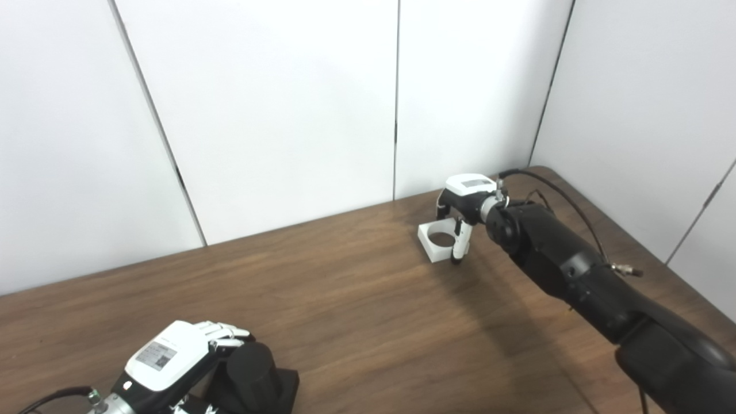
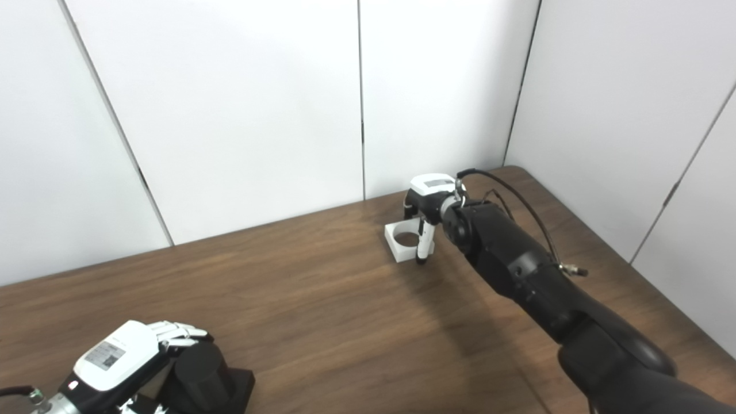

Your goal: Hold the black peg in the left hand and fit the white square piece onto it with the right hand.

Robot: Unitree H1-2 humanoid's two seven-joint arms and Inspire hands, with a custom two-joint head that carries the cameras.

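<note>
The black peg, a round post on a square black base, stands at the table's near left. My left hand is wrapped around the post from the left, with its fingers curled over the far side. The white square piece, which has a round hole, rests on the table at the far right. My right hand is over its right side, with the thumb against the near right corner and fingers down behind the far edge. It also shows in the right eye view.
The brown wooden table runs up to white wall panels at the back and right. A black cable loops off my right forearm over the table's far right corner.
</note>
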